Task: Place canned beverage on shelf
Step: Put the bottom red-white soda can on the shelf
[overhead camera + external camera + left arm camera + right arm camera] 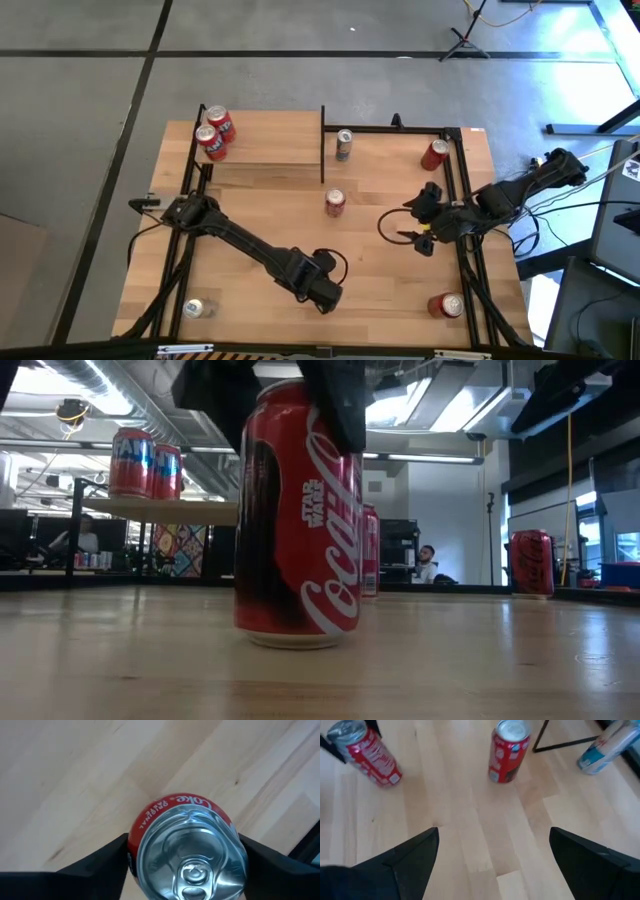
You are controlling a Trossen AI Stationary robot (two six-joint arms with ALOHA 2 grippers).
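One upright red can [187, 850] between the half-open left pincer's [185, 855] fingers, grip uncertain.

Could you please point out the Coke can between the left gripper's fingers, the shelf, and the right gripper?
Coke can [192, 852]: left wrist view, on its silver lid.
shelf [272, 140]: high view, on the bare light-wood board.
right gripper [492, 852]: right wrist view, midway between its open fingertips.
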